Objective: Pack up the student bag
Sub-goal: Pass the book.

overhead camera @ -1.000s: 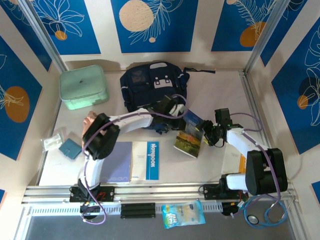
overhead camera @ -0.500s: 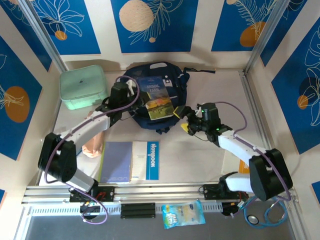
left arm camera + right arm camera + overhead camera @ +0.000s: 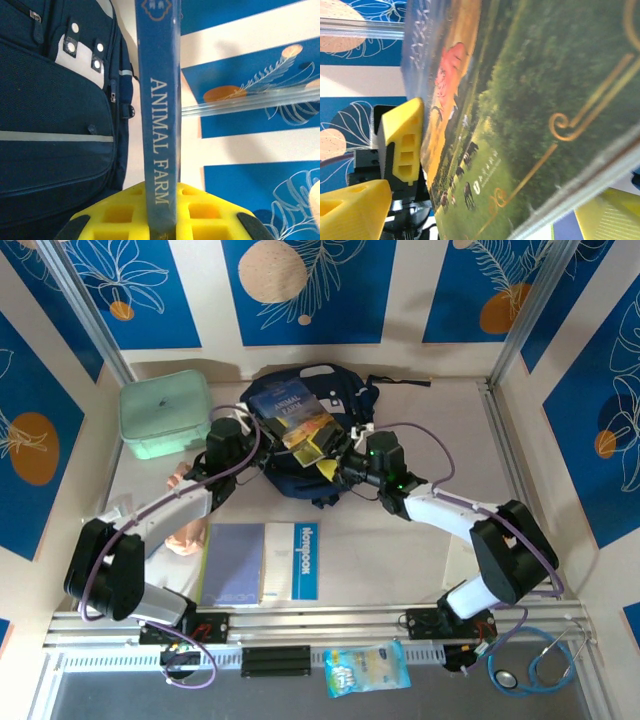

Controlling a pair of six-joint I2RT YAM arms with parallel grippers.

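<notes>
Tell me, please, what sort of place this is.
Probably a robot-lab test cell: a table boxed in by blue leaf-printed wall panels on aluminium posts, two robot arms bolted to a metal rail, and a staged dark navy fabric backpack.

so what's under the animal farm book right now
The navy backpack is beneath the Animal Farm book; the left wrist view shows its patched front pocket. The book covers the bag's middle, so any opening is hidden.

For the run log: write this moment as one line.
left gripper: shut on Animal Farm book | right gripper: closing on same book | book: held over student bag
</notes>
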